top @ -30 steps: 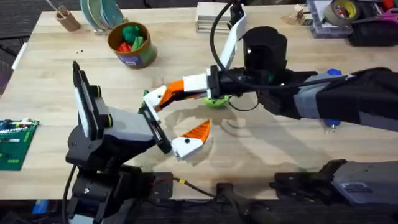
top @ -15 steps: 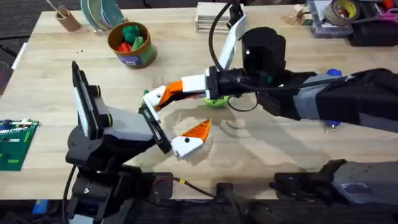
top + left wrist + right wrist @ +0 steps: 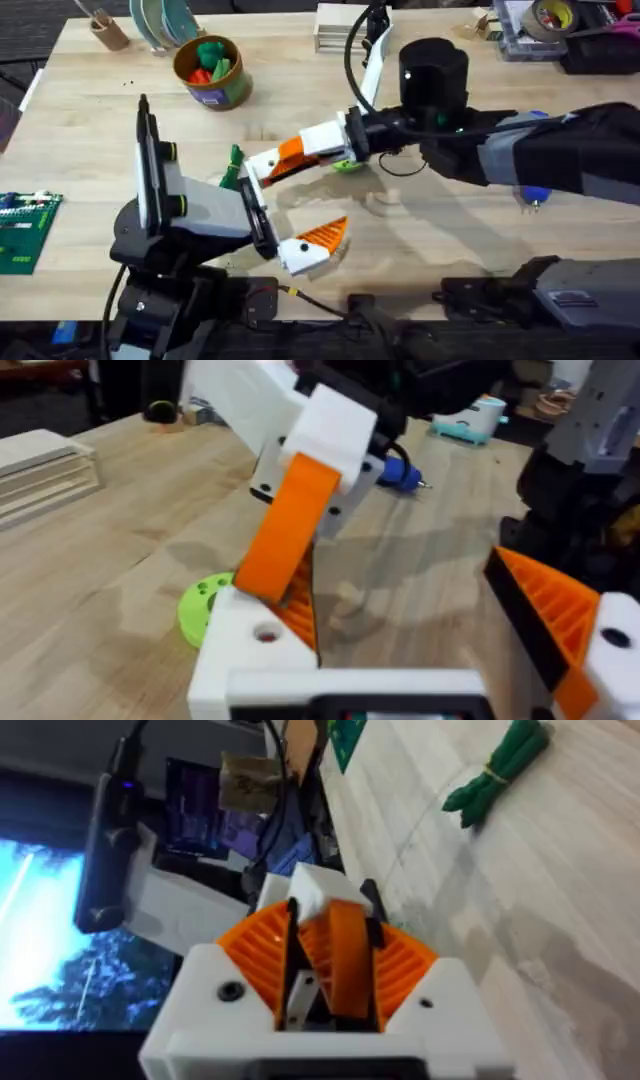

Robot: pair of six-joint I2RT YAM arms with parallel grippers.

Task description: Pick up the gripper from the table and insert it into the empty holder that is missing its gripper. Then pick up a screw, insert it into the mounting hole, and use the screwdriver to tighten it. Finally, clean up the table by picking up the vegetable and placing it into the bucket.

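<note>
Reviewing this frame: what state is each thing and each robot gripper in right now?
orange gripper: clamped by the right gripper, tilted, lower end against the holder.
holder: on the left gripper's finger, not yet filled.
right gripper: shut.
left gripper: open.
screwdriver: lying on the table.
vegetable: lying on the table.
bucket: upright, toys inside.

Right hand (image 3: 262, 168) reaches across to the left hand (image 3: 285, 222), whose fingers stand apart
</note>
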